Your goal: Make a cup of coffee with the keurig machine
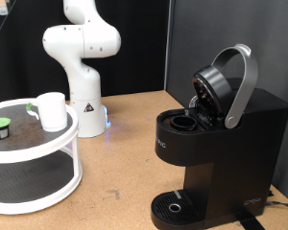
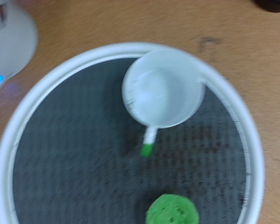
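Observation:
The white mug stands upright on the top shelf of a round white two-tier tray at the exterior view's left. A small dark pod with a green top sits on the same shelf, left of the mug. The black keurig machine stands at the right with its silver-handled lid raised and the pod chamber open. The wrist view looks straight down on the mug, which is empty, and the pod on the tray. Only the tip of my gripper shows, at the exterior view's top-left corner.
The white arm's base stands behind the tray with a blue light at its foot; it also shows in the wrist view. The keurig's round drip tray is bare. Wooden tabletop lies between the tray and the machine.

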Controlling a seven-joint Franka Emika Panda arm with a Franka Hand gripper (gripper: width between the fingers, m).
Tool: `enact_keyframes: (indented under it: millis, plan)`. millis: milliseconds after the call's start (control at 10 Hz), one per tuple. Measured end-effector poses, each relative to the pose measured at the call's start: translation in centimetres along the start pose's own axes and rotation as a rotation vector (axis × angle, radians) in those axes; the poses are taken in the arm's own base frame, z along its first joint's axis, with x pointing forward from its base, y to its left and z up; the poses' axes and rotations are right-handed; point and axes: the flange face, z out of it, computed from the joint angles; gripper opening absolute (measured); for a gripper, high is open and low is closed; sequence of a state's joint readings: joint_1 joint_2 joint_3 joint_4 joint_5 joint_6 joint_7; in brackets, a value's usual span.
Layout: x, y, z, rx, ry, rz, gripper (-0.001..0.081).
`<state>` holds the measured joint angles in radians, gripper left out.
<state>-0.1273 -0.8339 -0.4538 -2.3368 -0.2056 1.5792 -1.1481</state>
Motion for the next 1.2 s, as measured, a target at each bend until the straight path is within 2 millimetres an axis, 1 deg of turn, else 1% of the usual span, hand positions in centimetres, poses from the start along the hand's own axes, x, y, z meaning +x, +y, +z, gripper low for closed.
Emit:
enact_keyframes:
  millis: [200,300,400,500,600,900,1000,1100,1200]
  plan:
    - [1.2,0.6,1.0,-0.074,0.129,0.142,0.0807]
    - [1.7,0.7,2.0,-0.094,0.166,0.162,0.0807]
    - [1.8,0.5,2.5,-0.112,0.193,0.168,0.0807]
    - [1.7,0.5,2.6,-0.103,0.185,0.167,0.0807]
    - [1.7,0.4,2.8,-0.087,0.176,0.106,0.0807]
    - [0.1,0.3,3.1,0.032,0.093,-0.234,0.0807]
    - [-0.2,0.8,3.0,0.013,0.044,-0.244,0.0807]
    - [0.2,0.9,3.1,-0.012,-0.002,-0.235,0.0807]
    - [0.2,0.8,3.1,-0.002,0.014,-0.234,0.0807]
